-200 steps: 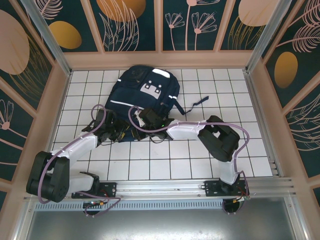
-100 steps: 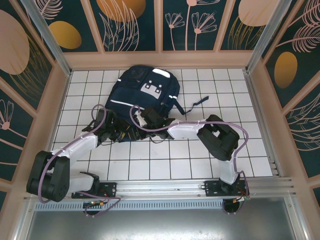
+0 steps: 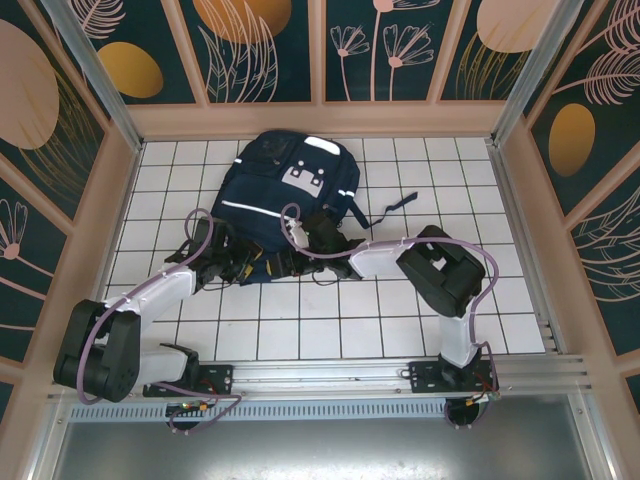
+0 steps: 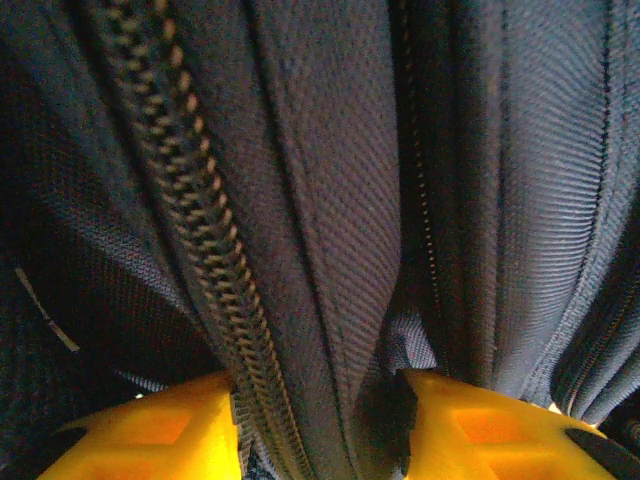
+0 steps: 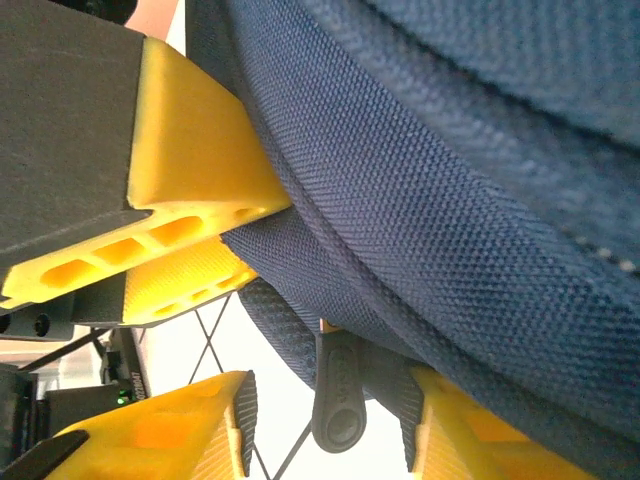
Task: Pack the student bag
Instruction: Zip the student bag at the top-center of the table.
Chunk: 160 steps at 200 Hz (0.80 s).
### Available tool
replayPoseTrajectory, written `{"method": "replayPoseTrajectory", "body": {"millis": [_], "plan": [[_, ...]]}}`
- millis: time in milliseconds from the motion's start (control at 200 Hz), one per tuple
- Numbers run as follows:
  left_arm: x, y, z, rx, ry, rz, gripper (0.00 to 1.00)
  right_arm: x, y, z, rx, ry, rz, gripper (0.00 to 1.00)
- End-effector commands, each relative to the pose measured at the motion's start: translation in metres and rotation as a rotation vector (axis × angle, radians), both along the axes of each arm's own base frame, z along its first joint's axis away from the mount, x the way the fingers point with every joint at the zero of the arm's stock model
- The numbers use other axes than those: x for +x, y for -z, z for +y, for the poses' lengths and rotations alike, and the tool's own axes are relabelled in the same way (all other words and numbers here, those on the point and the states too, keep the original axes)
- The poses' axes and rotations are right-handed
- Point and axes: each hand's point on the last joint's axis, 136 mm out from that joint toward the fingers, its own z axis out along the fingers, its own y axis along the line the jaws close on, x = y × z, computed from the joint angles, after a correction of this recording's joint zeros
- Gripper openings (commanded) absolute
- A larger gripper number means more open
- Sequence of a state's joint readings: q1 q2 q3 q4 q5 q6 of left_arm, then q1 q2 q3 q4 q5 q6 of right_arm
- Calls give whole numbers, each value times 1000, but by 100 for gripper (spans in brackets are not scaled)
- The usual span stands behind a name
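- One student bag [image 3: 290, 185], its near edge covered from above.
- Left gripper [image 4: 320, 435] pinches its zippered fold.
- Right gripper [image 5: 330, 430] parted, one zipper pull [image 5: 338, 400] hanging loose between.

Navy student bag [image 5: 470, 170] fabric across upper right. Dark zipper pull [image 5: 338, 395] hanging between right gripper [image 5: 325, 432] fingers, jaws apart, not clamped. Left gripper's yellow finger [image 5: 190, 170] upper left, against a fabric fold. White tiled table [image 5: 285, 385] beneath.
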<state>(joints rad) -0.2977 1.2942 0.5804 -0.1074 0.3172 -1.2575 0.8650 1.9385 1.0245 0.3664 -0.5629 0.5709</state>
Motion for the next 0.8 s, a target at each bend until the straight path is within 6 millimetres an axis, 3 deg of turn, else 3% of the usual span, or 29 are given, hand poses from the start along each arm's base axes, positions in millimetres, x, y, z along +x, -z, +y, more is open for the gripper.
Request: {"method": "replayPoseTrajectory", "body": {"millis": [0, 235, 375, 680, 750, 795], "plan": [[5, -7, -8, -14, 34, -30, 43, 1, 21, -9, -8, 26, 105, 42], [4, -7, -7, -17, 32, -34, 43, 6, 38, -3, -83, 32, 104, 37], [5, -8, -8, -19, 32, -35, 43, 11, 45, -3, -195, 60, 29, 23], [5, -7, -8, -17, 34, -33, 43, 21, 29, -9, -381, 137, -218, 0], [5, -7, -7, -13, 32, -35, 38, 20, 19, -9, -399, 149, -268, 0], [5, -6, -6, -7, 28, -32, 29, 19, 12, -10, -416, 161, -298, 0]]}}
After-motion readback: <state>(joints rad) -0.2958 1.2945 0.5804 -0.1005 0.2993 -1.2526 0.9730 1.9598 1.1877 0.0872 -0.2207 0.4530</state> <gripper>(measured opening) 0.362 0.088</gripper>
